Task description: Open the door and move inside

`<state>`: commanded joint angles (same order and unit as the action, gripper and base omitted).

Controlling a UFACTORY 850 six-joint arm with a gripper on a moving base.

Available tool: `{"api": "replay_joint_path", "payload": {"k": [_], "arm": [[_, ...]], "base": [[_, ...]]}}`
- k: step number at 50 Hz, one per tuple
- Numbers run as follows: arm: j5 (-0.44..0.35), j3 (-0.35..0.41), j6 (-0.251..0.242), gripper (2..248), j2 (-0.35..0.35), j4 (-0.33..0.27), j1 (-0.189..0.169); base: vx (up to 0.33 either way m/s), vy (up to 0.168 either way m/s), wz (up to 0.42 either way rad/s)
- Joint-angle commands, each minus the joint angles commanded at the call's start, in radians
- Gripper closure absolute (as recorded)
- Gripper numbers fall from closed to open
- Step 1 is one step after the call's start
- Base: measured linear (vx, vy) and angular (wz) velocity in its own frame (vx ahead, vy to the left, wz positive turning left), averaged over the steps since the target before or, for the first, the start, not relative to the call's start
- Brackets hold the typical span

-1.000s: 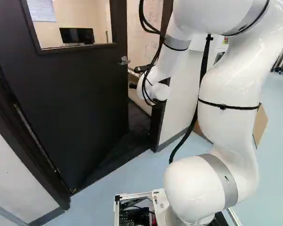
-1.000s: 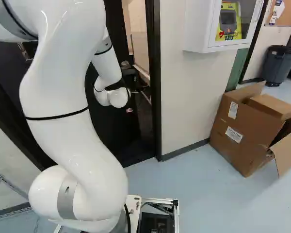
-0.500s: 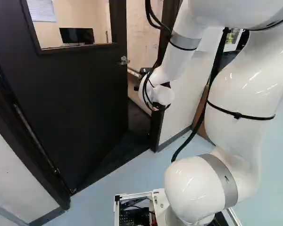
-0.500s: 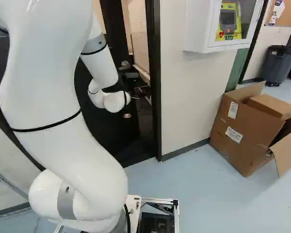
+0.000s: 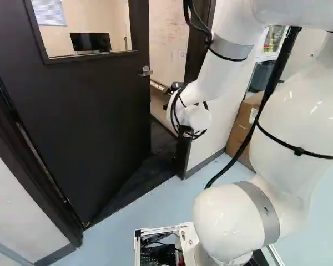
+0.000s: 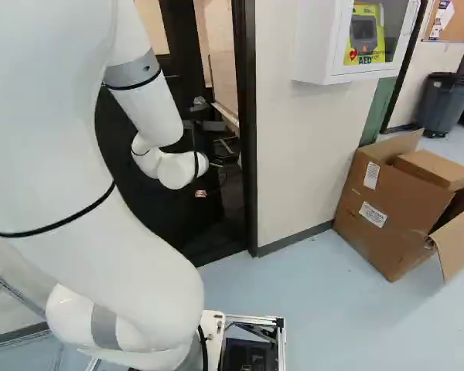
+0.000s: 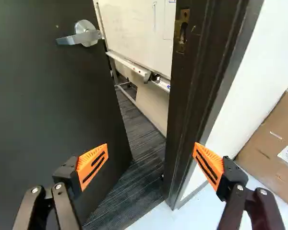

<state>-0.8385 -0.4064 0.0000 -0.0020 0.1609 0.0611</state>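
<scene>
1. Black door, one leaf with one glass pane, fills the left of the left base view. It stands ajar, with no visible swing since the earlier pictures.
2. One silver lever handle sits near its free edge, untouched.
3. One doorway gap comes next. I judge it too narrow for my base, so the door likely needs pushing wider.
4. One arm has changed: its wrist has shifted rightward in the left base view, while the base has held its place. I read that as lining up a push, not driving in. My one tool stands wide open, two orange pads well apart, holding nothing, facing the opening between door and frame.
5. One dark door frame bounds the gap; I could clip it.
6. Further right: one white wall cabinet, two cardboard boxes, the smaller resting on the larger, and one grey bin.
</scene>
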Motion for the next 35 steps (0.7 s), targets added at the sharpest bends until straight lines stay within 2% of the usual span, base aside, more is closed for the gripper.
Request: {"api": "replay_joint_path", "payload": {"k": [35], "arm": [[0.0, 0.16, 0.0, 3, 0.165, 0.0, -0.055]], "base": [[0.0, 0.0, 0.0]]}}
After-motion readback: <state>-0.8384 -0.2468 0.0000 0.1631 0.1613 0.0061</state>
